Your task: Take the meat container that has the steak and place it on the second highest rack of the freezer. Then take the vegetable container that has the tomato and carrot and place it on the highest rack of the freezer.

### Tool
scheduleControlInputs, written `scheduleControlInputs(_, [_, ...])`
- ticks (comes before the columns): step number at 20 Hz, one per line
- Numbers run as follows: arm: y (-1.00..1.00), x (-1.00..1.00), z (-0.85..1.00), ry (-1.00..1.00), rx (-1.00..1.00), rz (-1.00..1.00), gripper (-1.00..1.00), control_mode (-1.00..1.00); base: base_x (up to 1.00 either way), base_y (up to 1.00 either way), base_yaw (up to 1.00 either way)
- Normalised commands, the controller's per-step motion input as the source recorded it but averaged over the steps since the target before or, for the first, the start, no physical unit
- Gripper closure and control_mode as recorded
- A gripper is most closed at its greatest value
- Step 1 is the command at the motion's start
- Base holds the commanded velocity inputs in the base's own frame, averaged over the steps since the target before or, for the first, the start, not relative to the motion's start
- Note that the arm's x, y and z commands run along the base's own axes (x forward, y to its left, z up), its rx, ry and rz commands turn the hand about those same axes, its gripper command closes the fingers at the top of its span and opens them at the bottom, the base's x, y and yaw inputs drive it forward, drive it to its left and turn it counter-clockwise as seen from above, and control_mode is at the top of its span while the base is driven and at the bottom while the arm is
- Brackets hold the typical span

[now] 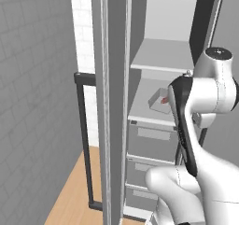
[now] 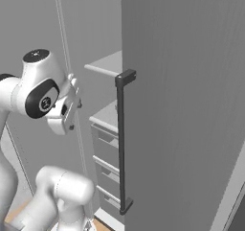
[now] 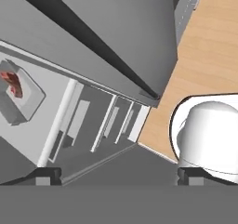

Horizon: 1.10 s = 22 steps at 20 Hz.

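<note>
freezer (image 1: 161, 102): centre-right of left base view, door open, two open shelves, three stacked drawers below | meat container (image 1: 161, 100): one, right of centre, on lower shelf | steak (image 3: 11, 84): one, left edge of hand view, inside container | gripper (image 3: 118, 175): jaws spread wide, holding nothing

highest rack (image 1: 161, 56) bare | lower shelf (image 1: 144, 108) holds meat container (image 1: 161, 100) (right side)
</note>
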Motion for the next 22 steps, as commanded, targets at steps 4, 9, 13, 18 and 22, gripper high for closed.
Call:
scheduleControlInputs(4, [0.06,-0.29,-0.39,0.00,-0.03,0.00,-1.00,-1.00,0.00,0.00,0.00])
scheduleControlInputs(9, [0.00,-0.20,-0.13,0.01,0.06,-0.01,-1.00,-1.00,0.00,0.00,0.00])
scheduleControlInputs(13, [0.00,0.00,-0.01,0.00,0.11,0.00,-1.00,-1.00,0.00,0.00,0.00])
scheduleControlInputs(18, [0.00,0.00,0.00,0.00,0.04,-0.01,-1.00,-1.00,0.00,0.00,0.00])
scheduleControlInputs(22, [0.00,-0.05,0.00,0.00,0.00,0.00,-1.00,-1.00,0.00,0.00,0.00])
